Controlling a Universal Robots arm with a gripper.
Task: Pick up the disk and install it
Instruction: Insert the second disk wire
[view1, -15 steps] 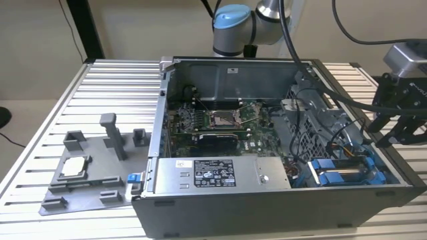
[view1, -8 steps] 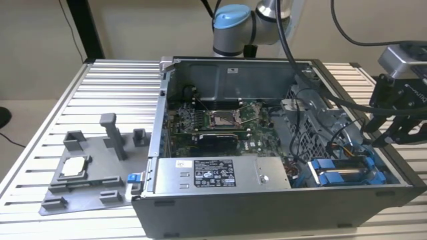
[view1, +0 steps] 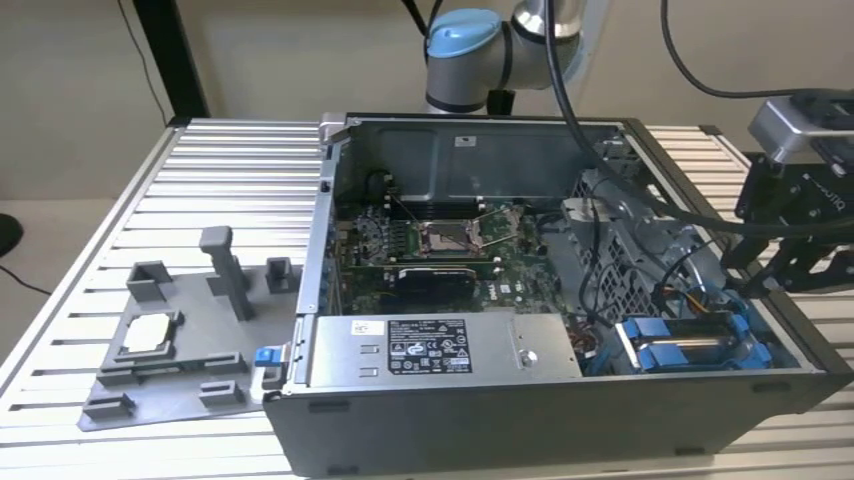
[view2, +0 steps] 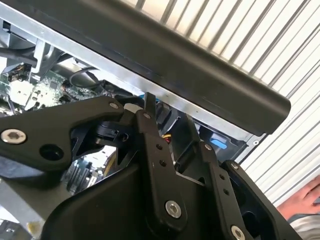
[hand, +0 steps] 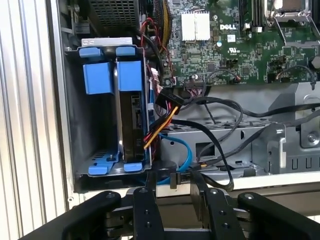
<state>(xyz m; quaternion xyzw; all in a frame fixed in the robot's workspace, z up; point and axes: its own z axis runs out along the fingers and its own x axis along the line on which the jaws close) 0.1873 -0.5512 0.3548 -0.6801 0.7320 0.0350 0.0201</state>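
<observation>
The disk (hand: 132, 125) stands on edge in the drive cage (hand: 70, 115) at the corner of the open computer case (view1: 534, 420), framed by its blue carrier, with power and data cables running to it. In the exterior view the disk's blue carrier (view1: 694, 345) shows at the case's near right corner. My gripper (hand: 172, 182) hovers just outside the cage's end, open, with nothing between its black fingers (hand: 147, 205). In the second wrist view the gripper (view2: 167, 122) points at the case's rim, and its fingertips stand apart.
The motherboard (view1: 441, 250) and power supply (view1: 427, 345) fill the case. A grey fixture (view1: 174, 350) holding a small silvery chip (view1: 147, 335) lies on the slatted table at the exterior view's left. A person's hand (view2: 306, 197) rests on the table near the case.
</observation>
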